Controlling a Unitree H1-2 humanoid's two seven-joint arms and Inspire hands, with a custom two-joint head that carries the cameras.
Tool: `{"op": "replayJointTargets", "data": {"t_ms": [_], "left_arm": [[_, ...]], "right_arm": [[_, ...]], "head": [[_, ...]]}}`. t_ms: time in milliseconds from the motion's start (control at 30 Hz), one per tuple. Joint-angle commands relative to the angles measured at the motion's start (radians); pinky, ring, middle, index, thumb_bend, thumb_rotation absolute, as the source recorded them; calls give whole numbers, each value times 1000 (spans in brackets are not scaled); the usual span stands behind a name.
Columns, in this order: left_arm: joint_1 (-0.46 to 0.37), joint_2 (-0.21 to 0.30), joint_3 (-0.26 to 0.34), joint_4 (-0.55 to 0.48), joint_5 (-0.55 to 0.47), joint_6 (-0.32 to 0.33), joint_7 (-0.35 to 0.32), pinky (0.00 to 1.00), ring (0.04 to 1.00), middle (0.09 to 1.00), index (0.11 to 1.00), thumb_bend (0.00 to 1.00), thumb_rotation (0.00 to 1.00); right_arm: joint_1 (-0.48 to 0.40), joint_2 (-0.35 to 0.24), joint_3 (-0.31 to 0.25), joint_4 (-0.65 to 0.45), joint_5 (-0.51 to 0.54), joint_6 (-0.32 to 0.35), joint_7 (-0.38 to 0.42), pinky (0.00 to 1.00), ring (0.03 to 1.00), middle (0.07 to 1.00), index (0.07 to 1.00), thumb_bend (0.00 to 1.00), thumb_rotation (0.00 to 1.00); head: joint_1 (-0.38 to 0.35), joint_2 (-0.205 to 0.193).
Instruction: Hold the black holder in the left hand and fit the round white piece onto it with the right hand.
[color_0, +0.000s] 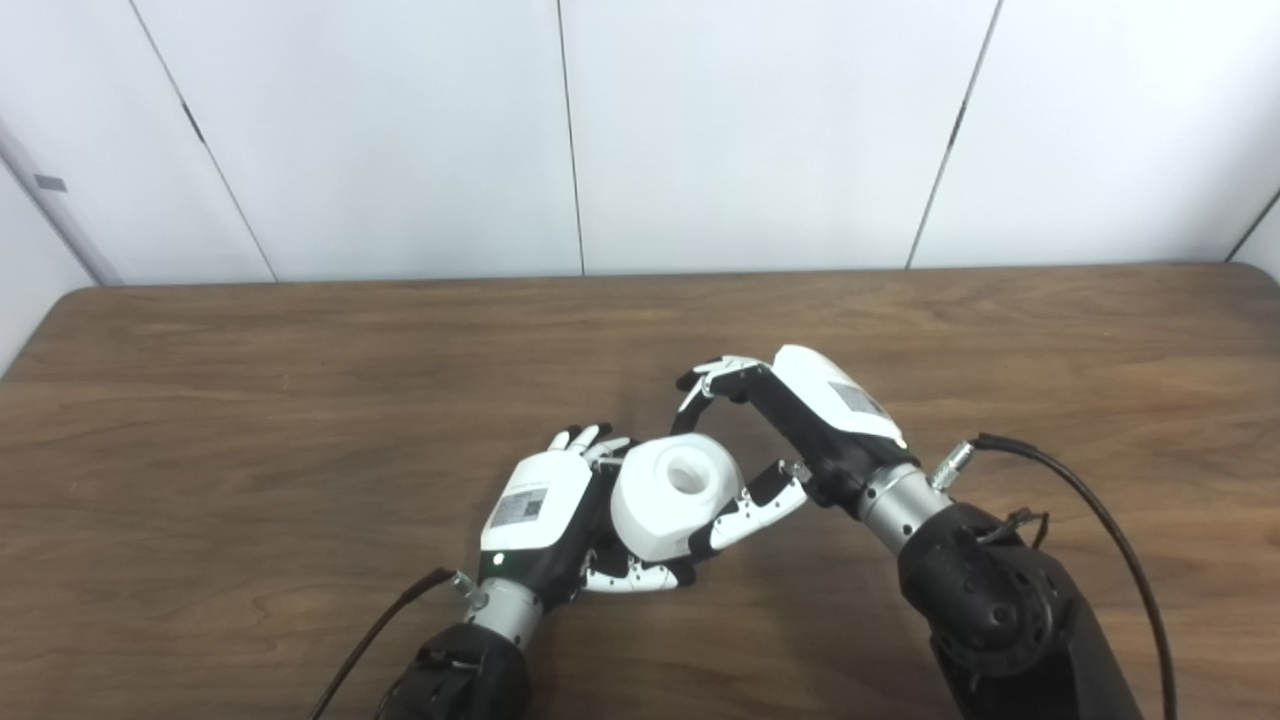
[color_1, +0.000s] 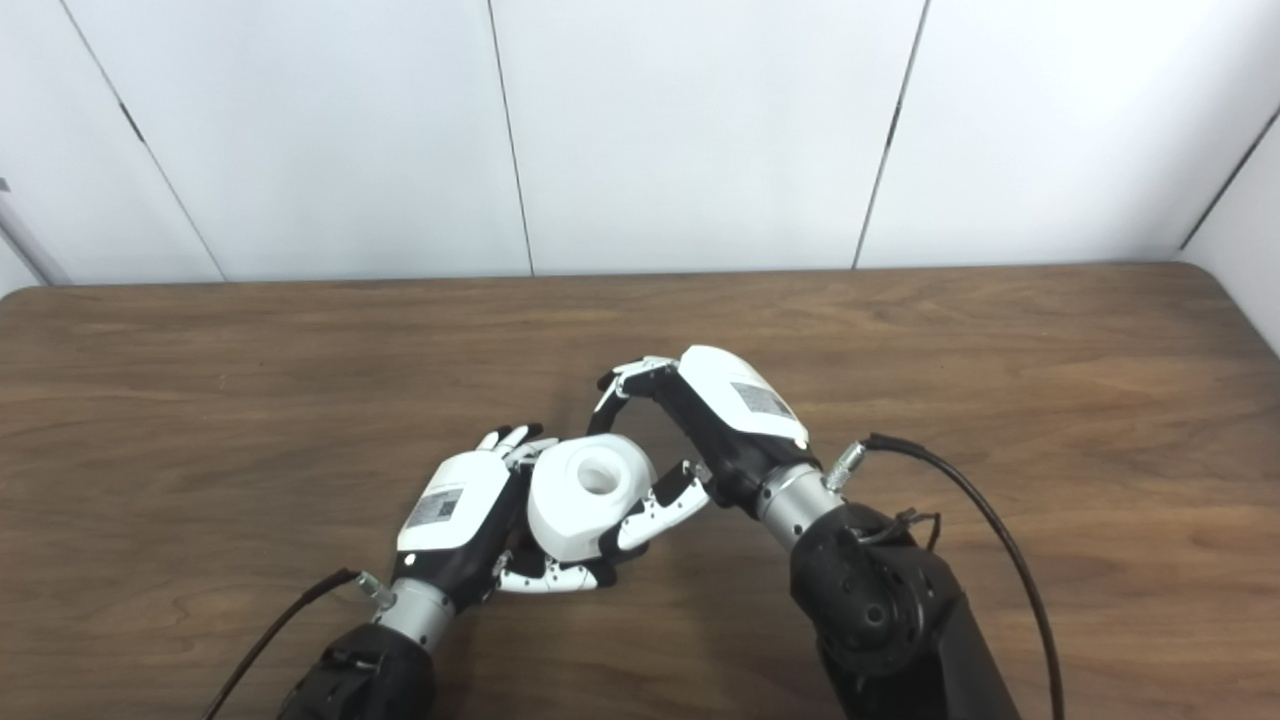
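Near table front edge: left hand apparently wrapped around hidden black holder, right hand clasping round white piece for seating.

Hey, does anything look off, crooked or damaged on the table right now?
Nothing stands out. The round white piece sits between the left robot hand and the right robot hand, above the bare wooden table. The black holder is hidden, so I cannot judge the fit.

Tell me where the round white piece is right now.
The round white piece sits near the table's front centre, between both hands: left hand beside it, right hand fingers around it.
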Motion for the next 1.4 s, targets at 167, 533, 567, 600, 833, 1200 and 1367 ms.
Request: {"op": "replayJointTargets", "data": {"t_ms": [167,533,567,600,833,1200,1367], "left_arm": [[5,6,-20,7,25,11,-29,1000,958,857,484,522,58],[4,13,-19,-26,26,26,-46,1000,952,851,484,523,58],[4,13,-19,-28,26,28,-48,1000,951,850,484,523,58],[4,13,-19,-32,27,31,-53,1000,951,850,484,522,58],[6,13,-20,-42,27,35,-55,1000,949,847,484,523,58],[4,7,-25,-54,35,39,-58,1000,944,848,484,522,59],[4,5,-25,-57,38,45,-63,1000,944,850,484,522,60]], "right_arm": [[-15,5,1,2,-6,-30,-47,785,889,806,482,525,136],[-17,4,17,15,-13,-39,-55,798,887,804,482,525,136],[-17,4,17,15,-13,-38,-54,798,888,804,482,525,136],[-17,3,18,16,-15,-39,-54,799,889,804,482,525,136],[-13,-1,21,29,-15,-56,-65,789,889,799,482,525,136],[-15,0,36,50,-19,-65,-65,798,886,797,483,525,136],[-19,0,42,63,-17,-73,-67,796,884,795,482,525,136]], "head": [[-12,5],[-28,22],[-28,22],[-29,27],[-25,35],[-24,44],[-25,45]]}}
